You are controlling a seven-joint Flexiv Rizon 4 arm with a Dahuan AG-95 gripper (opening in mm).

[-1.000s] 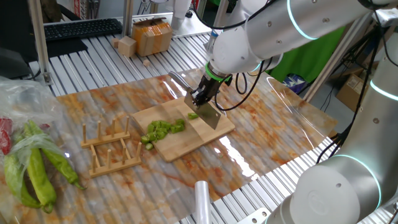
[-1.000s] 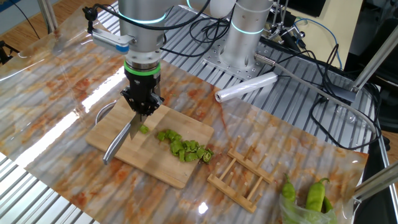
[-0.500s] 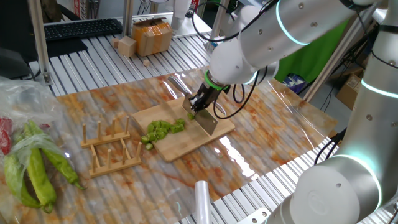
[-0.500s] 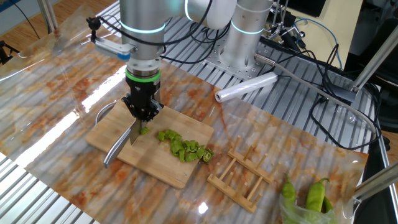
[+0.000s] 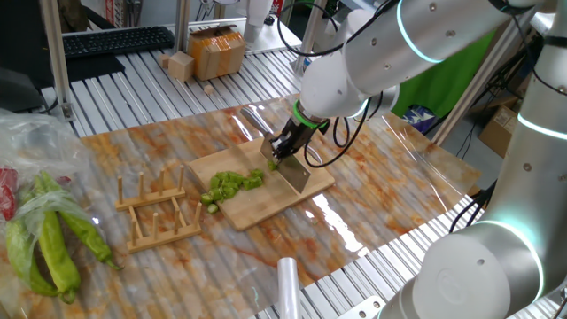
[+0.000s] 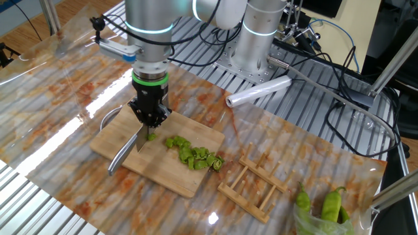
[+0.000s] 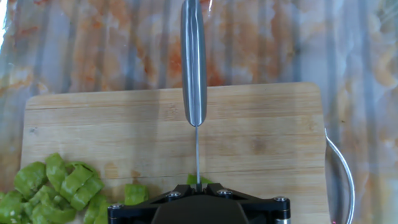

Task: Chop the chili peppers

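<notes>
A wooden cutting board (image 5: 251, 206) (image 6: 175, 177) (image 7: 267, 134) lies mid-table. The chili peppers show as a heap of small bright-green chunks (image 5: 232, 184) (image 6: 194, 155) (image 7: 57, 188) on the board. My gripper (image 5: 284, 149) (image 6: 149, 118) (image 7: 198, 185) is shut on a steel knife (image 5: 298, 175) (image 6: 142, 139) (image 7: 193, 68). The blade stands edge-down on the board, with the handle pointing away in the hand view. One separate green chunk (image 5: 275, 165) (image 6: 151, 136) (image 7: 199, 180) sits right at the blade, apart from the heap.
A wooden peg rack (image 5: 158, 211) (image 6: 252, 182) stands beside the board. Large uncut green peppers (image 5: 55, 245) (image 6: 330, 204) lie in a plastic bag. A roll of film (image 6: 258, 92) (image 5: 290, 285), a cardboard box (image 5: 217, 51) and cables (image 6: 326, 78) surround the mat.
Over the last second the arm shifted its pose and the knife settled slightly lower against the board. In the last half second nothing visibly moved.
</notes>
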